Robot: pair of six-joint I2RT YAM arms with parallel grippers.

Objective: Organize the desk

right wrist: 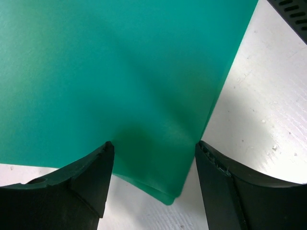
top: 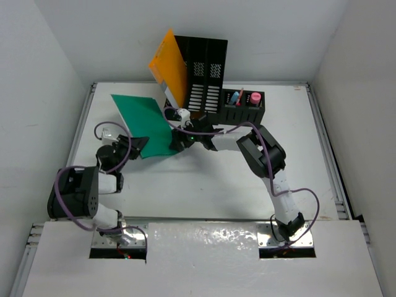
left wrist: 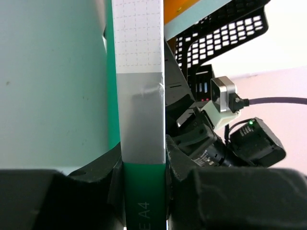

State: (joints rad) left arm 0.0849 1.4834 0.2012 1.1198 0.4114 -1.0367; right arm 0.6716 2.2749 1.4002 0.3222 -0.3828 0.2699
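A green folder (top: 142, 120) lies tilted at the back left of the white desk (top: 216, 185), its left side raised. My left gripper (top: 137, 143) is at the folder's near edge. In the left wrist view the jaws (left wrist: 142, 158) press both sides of the folder's spine (left wrist: 141, 191), which carries a white and grey label. My right gripper (top: 176, 142) hovers over the folder's near right corner. In the right wrist view it (right wrist: 153, 153) stands open, the green folder (right wrist: 120, 72) lying below and between its fingers, untouched.
A black slotted file holder (top: 207, 68) stands at the back with an orange folder (top: 170, 65) leaning in it. To its right is a black pen organizer (top: 244, 106) holding a pink item (top: 255, 97). Metal rails edge the desk.
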